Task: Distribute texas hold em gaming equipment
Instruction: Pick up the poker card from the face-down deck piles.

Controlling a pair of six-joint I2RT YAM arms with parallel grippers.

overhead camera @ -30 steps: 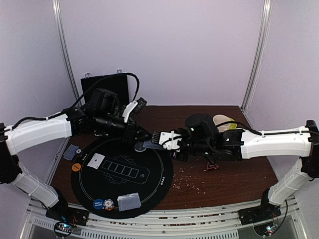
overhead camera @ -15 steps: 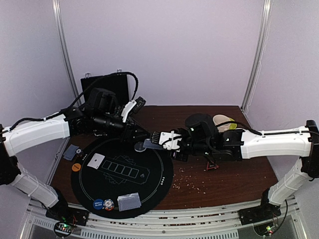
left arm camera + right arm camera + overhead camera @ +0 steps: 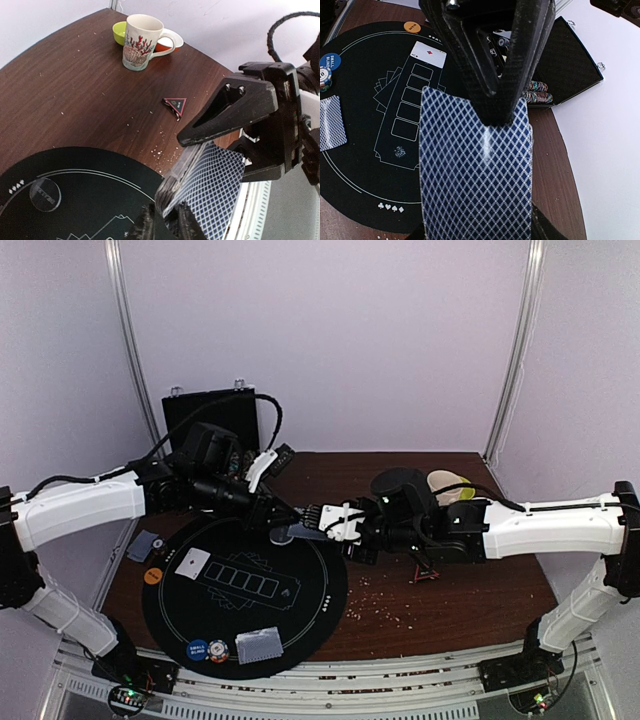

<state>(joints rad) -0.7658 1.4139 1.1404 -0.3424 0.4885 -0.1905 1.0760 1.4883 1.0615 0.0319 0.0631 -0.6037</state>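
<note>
Deck, top view: the blue-backed playing-card deck (image 3: 300, 531) hangs over the far rim of the round black felt mat (image 3: 320, 590), clamped in the right tool (image 3: 312, 520); the left tool (image 3: 283, 523) meets its end.
Done: white face-up card (image 3: 192, 561) on the mat's outlined row; blue-backed cards (image 3: 258, 644), blue disc (image 3: 197, 649) and red-white disc (image 3: 219, 649) at its near rim.
Left: five outlines bare, so more dealing, I judge.
Left wrist: fingers (image 3: 145, 227) flank the deck's corner; whether they pinch, I cannot tell.
Right wrist: deck above the mat.
Change: left tool narrower, closer.
</note>
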